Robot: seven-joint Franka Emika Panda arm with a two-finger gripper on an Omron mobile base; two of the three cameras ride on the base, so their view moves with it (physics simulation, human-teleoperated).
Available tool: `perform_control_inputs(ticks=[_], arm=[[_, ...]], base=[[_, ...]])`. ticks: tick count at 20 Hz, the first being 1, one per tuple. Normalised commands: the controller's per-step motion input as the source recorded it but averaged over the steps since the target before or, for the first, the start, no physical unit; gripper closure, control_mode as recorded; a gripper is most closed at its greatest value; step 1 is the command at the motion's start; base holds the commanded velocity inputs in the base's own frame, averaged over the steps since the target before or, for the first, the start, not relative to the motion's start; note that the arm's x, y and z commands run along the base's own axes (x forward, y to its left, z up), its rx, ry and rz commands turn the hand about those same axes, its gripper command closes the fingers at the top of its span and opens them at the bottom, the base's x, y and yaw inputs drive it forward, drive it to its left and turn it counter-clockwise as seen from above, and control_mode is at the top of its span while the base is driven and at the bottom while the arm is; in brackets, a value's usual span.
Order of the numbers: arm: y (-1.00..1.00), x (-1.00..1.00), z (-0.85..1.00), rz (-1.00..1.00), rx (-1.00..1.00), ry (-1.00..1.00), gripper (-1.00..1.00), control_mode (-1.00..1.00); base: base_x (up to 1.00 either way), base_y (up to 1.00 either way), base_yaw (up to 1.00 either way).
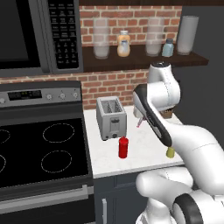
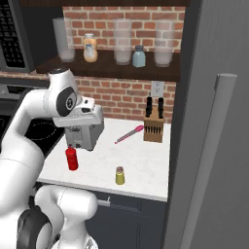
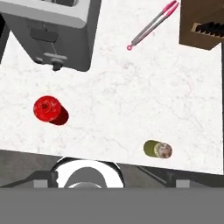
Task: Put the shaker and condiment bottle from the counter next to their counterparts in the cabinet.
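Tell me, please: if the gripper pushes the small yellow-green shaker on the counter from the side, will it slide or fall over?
The shaker stands upright on a small round base, so a high push would probably tip it. Being cylindrical, it would likely roll once down. The counter looks smooth, so a low push may slide it.

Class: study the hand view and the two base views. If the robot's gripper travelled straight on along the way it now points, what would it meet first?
Probably bare white counter. The hand looks down on it, between the red condiment bottle and the shaker, with the toaster farther off. Depth is hard to judge, so the exact spot is uncertain.
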Motion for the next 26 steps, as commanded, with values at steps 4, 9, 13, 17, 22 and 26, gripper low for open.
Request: perform_control_inputs(ticks=[4,9,13,17,22,26], arm=[[0.0,-0.46,-0.34,0.18,0.0,0.0,-1.0,-1.0],[0.0,-0.54,-0.45,0.17,-0.07,-0.02,-1.0,-1.0],[-0.01,-0.17,-0.41,0.09,-0.01,0.0,-1.0,-1.0],[-0.27,-0.21,-0.4,-0.25,0.0,-0.04,-1.0,-1.0],[-0.31,-0.14,-0.23,-0.41,0.0,-0.15,-1.0,-1.0],[-0.06,-0.32,-0.09,-0.23,-0.01,-0.24,-1.0,-1.0]], base=[[0.0,0.0,0.0],[0.0,0.0,0.0],[0.0,0.0,0.0],[0.0,0.0,0.0],[0.0,0.0,0.0],[0.0,0.0,0.0]])
